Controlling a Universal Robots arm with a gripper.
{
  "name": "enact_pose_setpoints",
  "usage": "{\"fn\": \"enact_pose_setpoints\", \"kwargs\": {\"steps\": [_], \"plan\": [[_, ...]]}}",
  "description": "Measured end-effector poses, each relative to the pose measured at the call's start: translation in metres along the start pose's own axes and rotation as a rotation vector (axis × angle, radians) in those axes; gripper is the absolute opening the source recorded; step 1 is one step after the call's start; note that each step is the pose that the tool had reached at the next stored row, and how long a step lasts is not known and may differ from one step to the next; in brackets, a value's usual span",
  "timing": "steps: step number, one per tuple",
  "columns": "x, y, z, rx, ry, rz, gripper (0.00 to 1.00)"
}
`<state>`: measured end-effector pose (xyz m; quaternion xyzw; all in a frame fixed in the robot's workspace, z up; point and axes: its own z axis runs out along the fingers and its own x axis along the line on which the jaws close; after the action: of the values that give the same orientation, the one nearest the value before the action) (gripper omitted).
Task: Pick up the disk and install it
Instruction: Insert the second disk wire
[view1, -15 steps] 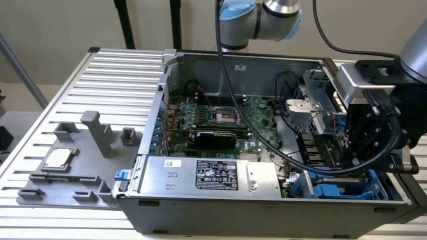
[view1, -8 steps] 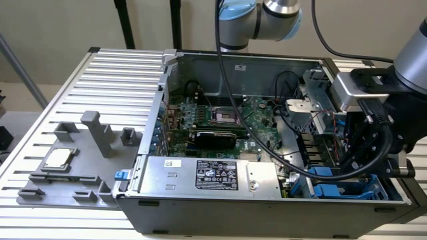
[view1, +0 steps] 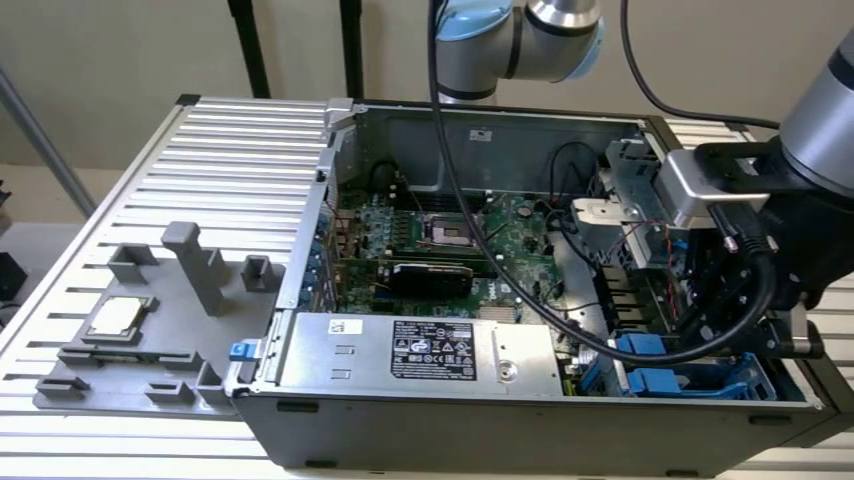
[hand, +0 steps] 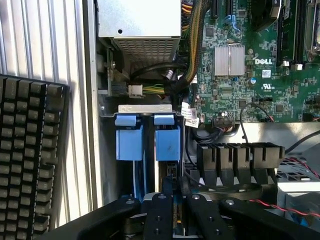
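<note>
Inside the open computer case (view1: 441, 130), the gripper (hand: 172, 200) hung low over the drive bays (hand: 147, 140) at the case's front corner on the exterior view's right. Its black fingers (hand: 159, 212) were nearly closed on the disk (hand: 170, 177), which stood edge-up in its blue carrier by the second bay. A keyboard (hand: 27, 155) lay beside the case.

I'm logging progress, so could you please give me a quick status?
Gripper low over the blue drive bays. Disk edge-on between its fingers, going into a bay. Black cables close alongside.
</note>
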<state>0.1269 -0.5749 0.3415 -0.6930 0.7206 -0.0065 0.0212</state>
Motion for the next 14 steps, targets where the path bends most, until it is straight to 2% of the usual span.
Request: {"fn": "enact_pose_setpoints", "kwargs": {"steps": [14], "plan": [[-0.0040,0.0008,0.0002,0.0000,-0.0002,0.000,0.17]]}}
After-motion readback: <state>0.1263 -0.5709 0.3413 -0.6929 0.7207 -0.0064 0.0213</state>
